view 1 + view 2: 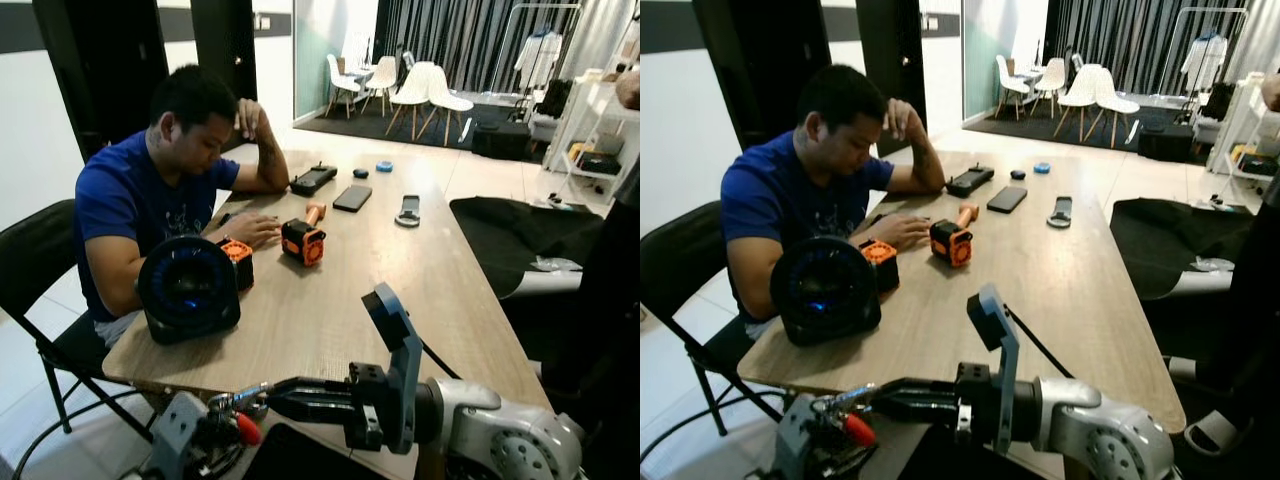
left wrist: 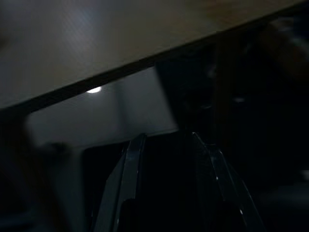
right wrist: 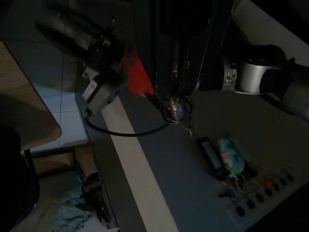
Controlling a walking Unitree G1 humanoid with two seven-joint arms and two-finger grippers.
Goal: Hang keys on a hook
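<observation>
The keys [image 1: 238,402], with a red tag, sit pinched at the tips of the right gripper [image 1: 262,397], whose long black fingers are closed on them and point leftward, low before the table's [image 1: 330,320] near edge. A row of hooks can be made out. Farther off sits a person [image 1: 150,200].

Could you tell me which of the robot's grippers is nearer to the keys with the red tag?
The right. The right gripper reaches across below the table's near edge, its fingertips at the keys. The left gripper sits by the table's near edge, close to them but not as near.
</observation>
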